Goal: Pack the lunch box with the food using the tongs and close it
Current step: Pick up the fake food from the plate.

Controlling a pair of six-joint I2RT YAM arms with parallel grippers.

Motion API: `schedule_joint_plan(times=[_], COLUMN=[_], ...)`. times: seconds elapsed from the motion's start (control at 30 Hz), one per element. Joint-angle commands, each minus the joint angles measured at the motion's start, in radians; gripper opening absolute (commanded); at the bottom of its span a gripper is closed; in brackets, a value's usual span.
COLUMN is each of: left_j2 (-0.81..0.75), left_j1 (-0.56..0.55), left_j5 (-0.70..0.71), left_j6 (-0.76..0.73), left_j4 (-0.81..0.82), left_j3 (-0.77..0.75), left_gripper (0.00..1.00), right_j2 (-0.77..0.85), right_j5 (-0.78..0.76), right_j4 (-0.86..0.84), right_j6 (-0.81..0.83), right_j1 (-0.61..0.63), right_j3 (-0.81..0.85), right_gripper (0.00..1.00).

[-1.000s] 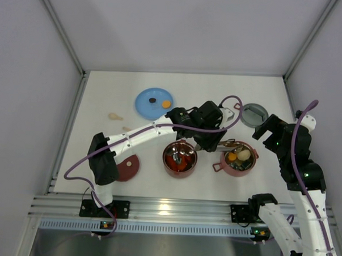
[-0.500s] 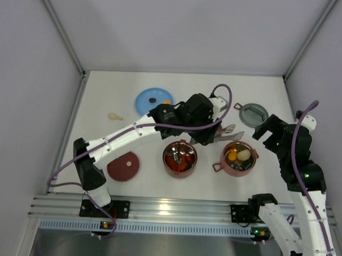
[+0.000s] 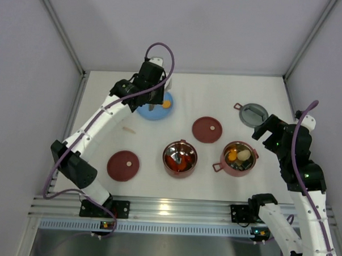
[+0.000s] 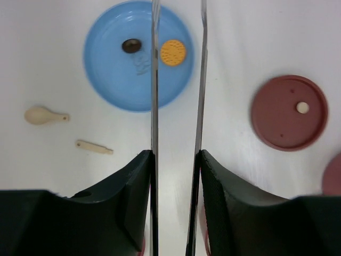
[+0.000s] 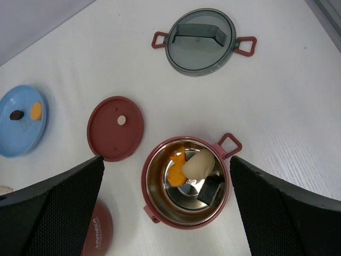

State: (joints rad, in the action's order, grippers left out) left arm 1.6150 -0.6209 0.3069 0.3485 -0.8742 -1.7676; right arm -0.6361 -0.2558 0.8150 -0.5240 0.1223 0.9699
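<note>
By the near edge of the table (image 3: 214, 184) the lunch box bowls (image 3: 180, 172) are set, with the right gripper (image 3: 263, 130) held spread off to their right. Toward the far left corner, the tongs (image 4: 155, 80) are pinched by the left gripper (image 4: 176, 160) over the blue plate (image 4: 106, 80). The orange piece (image 4: 173, 52) could be flicked off if squeezed off-centre

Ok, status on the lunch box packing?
Left gripper shut on tongs, above plate. Right gripper open, right of bowl. Orange piece and black piece on plate; nothing in the way.

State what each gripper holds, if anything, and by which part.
The left gripper holds the tongs, squeezing both arms well back from the tips. The right gripper is open, holding nothing.
</note>
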Motion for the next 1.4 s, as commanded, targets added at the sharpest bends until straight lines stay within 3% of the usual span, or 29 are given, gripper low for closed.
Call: schedule_joint_plan(times=[0.0, 0.3, 0.67, 1.13, 1.37], left_j2=[0.039, 0.181, 0.269, 0.25, 0.198], left_j1=[0.074, 0.19, 0.191, 0.19, 0.188], left_j5=[0.049, 0.008, -0.003, -0.083, -0.094], left_j6=[0.018, 0.023, 0.03, 0.03, 0.029], left_j4=[0.021, 0.076, 0.089, 0.053, 0.05], left_j3=[0.031, 0.045, 0.045, 0.06, 0.118], left_gripper=[0.46, 0.47, 0.48, 0.4, 0.43], right_j2=[-0.007, -0.005, -0.01, -0.008, -0.002], right_j5=[0.013, 0.016, 0.02, 0.026, 0.029], right_j4=[-0.014, -0.011, -0.022, -0.03, -0.027], right_j6=[0.01, 0.013, 0.015, 0.013, 0.01], right_j1=[-0.01, -0.009, -0.01, -0.01, -0.01], right_j3=[0.013, 0.006, -0.005, -0.019, -0.02], right_gripper=[0.99, 1.0, 0.99, 1.0, 0.99])
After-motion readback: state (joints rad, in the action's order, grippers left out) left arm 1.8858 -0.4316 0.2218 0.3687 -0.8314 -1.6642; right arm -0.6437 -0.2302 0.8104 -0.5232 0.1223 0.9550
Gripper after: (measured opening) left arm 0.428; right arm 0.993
